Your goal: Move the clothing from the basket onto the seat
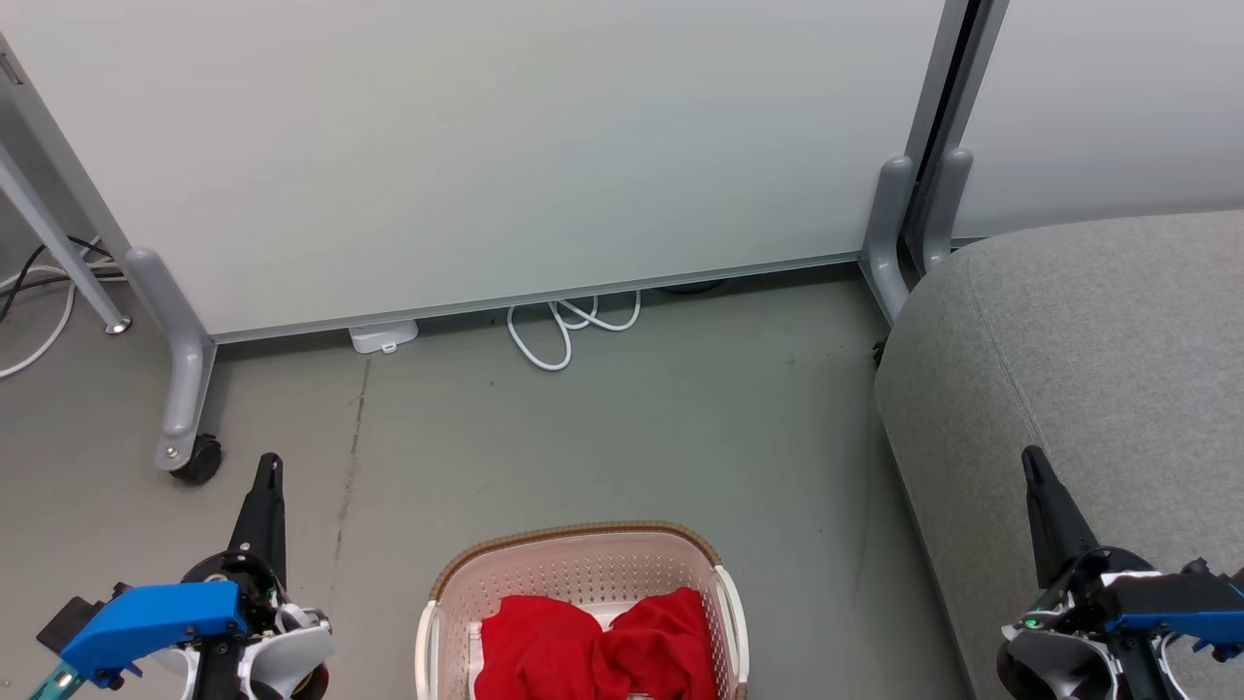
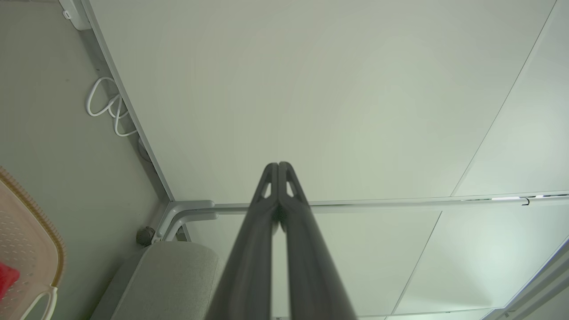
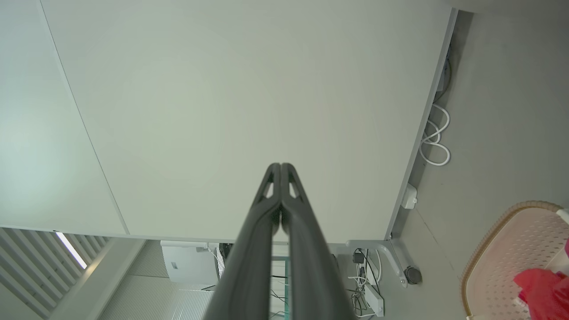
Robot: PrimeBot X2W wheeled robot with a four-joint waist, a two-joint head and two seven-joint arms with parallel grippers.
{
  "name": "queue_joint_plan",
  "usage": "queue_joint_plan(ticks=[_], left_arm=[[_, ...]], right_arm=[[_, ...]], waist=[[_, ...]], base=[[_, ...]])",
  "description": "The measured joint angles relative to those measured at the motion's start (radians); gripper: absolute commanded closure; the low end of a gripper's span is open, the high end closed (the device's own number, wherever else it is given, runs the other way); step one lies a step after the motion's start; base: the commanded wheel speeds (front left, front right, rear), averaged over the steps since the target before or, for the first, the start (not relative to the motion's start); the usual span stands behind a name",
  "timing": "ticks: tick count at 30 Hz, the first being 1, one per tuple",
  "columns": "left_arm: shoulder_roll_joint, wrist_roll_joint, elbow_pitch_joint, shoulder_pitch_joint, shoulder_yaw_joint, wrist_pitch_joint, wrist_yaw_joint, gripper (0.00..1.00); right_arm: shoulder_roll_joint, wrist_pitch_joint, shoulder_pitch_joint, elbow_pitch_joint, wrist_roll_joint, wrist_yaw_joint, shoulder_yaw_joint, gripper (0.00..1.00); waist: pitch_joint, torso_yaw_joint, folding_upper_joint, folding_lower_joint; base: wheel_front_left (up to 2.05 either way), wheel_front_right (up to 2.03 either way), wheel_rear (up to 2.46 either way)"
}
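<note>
Bright red clothing [image 1: 598,647] lies bunched in the cream perforated basket [image 1: 573,569] with a brown rim, on the floor at the bottom centre of the head view. The grey seat [image 1: 1079,360] fills the right side. My left gripper [image 1: 269,465] points up at the lower left, left of the basket, shut and holding nothing. Over the seat's front part my right gripper [image 1: 1030,459] points up, shut and empty. In the wrist views the left gripper [image 2: 278,165] and right gripper [image 3: 281,166] have tips pressed together against a white panel. A basket edge [image 3: 502,249] with red clothing [image 3: 540,286] shows at the right wrist view's corner.
A white partition panel [image 1: 466,146] on grey wheeled legs [image 1: 185,389] stands behind the basket. A white cable [image 1: 569,326] and a small white box [image 1: 384,335] lie under its lower edge. Bare grey floor [image 1: 632,437] lies between basket and panel.
</note>
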Motion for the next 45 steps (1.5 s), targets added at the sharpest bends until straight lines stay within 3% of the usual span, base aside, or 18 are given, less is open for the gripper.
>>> queue_joint_plan(ticks=[13, 14, 30, 45], left_arm=[[0.000, 0.000, 0.000, 0.000, 0.000, 0.000, 0.000, 1.00], [-0.001, 0.000, 0.006, 0.003, 0.000, -0.001, 0.001, 0.00], [-0.009, 0.017, 0.042, 0.043, -0.040, -0.056, 0.002, 0.00], [-0.009, 0.304, 0.012, 0.027, -0.104, -0.125, 0.038, 0.00]], right_arm=[[0.000, 0.000, 0.000, 0.000, 0.000, 0.000, 0.000, 1.00], [0.001, 0.000, 0.004, 0.005, 0.000, 0.000, 0.001, 0.00], [0.008, -0.055, 0.044, 0.022, -0.021, -0.001, 0.045, 0.00], [0.007, -0.124, 0.041, 0.013, -0.245, -0.001, 0.072, 0.00]], waist=[[0.000, 0.000, 0.0000, 0.0000], [0.000, 0.000, 0.0000, 0.0000], [0.000, 0.000, 0.0000, 0.0000], [0.002, 0.002, 0.0000, 0.0000]], base=[[0.00, 0.00, 0.00], [0.00, 0.00, 0.00], [0.00, 0.00, 0.00], [0.00, 0.00, 0.00]])
